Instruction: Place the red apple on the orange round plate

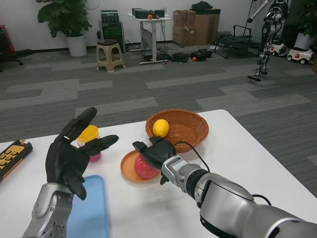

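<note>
1. Right hand (154,150): black fingers curled over the top of the round red apple (145,167); they appear to touch it, though the hand hides whether they grip it.
2. Red apple: one, below the right fingers, resting on the orange round plate (127,167), with the plate's rim showing to the left of the fingertips.
3. Left hand (73,153): raised above the table, fingers spread wide apart and holding nothing.
4. Yellow cup on a pink base (89,140): one, just behind the left fingers and partly hidden by them.
5. Brown woven wicker basket (184,128): one, beyond the right fingers, holding a single yellow lemon (160,128).
6. Light blue flat tray (90,210): one, below the left fingers.
7. Black and yellow remote controller (12,155): one, well to the left of the left fingers, on the white table (242,153).
</note>
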You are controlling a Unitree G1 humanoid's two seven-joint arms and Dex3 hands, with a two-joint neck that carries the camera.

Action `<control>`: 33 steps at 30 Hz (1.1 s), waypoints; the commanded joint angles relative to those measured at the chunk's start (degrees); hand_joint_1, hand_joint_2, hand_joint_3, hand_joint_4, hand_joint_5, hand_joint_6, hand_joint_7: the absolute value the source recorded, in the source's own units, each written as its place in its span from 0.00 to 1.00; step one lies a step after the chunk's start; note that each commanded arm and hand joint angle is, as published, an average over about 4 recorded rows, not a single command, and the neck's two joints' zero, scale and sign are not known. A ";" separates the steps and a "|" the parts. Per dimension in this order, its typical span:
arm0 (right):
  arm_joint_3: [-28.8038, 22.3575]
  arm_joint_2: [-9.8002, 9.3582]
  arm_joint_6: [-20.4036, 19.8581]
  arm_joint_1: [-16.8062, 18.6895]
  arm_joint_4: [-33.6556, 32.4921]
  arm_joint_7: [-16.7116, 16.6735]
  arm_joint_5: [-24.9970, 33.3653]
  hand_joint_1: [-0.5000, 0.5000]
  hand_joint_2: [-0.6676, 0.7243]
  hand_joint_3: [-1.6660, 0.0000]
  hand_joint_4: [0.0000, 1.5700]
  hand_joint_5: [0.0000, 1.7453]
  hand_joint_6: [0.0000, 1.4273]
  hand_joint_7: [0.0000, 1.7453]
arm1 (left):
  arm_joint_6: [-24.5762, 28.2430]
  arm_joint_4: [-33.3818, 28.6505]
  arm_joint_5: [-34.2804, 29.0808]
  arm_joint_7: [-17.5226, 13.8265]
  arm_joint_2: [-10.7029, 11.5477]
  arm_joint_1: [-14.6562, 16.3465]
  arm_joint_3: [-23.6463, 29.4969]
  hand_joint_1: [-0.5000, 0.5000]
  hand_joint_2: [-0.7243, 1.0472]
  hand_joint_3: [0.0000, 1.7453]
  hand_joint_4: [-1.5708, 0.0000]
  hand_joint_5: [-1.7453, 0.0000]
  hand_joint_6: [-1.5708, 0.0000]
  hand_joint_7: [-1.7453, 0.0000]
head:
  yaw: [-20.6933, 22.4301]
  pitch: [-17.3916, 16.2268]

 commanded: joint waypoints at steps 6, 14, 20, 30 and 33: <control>-4.15 -0.15 -2.92 0.91 -3.83 1.33 0.54 0.07 0.50 0.86 0.00 0.00 0.00 0.01 | 0.03 -1.06 0.06 0.02 0.23 1.68 1.14 1.00 0.05 0.05 0.12 1.00 0.48 0.96 | 0.62 0.13; -17.18 -3.12 -9.40 8.14 -14.47 4.43 0.45 0.08 0.50 0.86 0.00 0.00 0.00 0.00 | 0.03 -1.41 0.10 0.02 0.45 2.01 1.31 1.00 0.05 0.05 0.12 1.00 0.48 0.96 | 1.08 0.31; -25.50 -5.47 -18.06 13.83 -17.32 7.40 14.71 0.08 0.49 0.86 0.00 0.00 0.00 0.00 | 0.03 -1.78 0.30 0.02 0.45 2.34 1.88 1.00 0.05 0.05 0.12 1.00 0.48 0.96 | 1.64 0.55; -25.88 -9.62 -28.29 23.39 -24.84 7.90 42.53 0.08 0.55 0.86 0.00 0.00 0.00 0.00 | -0.02 -1.98 0.59 0.02 0.45 2.54 2.52 1.00 0.05 0.05 0.12 1.00 0.48 0.96 | 1.74 0.93; -29.57 -10.54 -30.10 28.00 -31.80 8.30 45.12 0.08 0.52 0.86 0.00 0.00 0.00 0.00 | -0.06 -2.22 1.22 0.02 0.29 3.00 3.53 1.00 0.05 0.05 0.12 1.00 0.48 0.96 | 2.17 1.01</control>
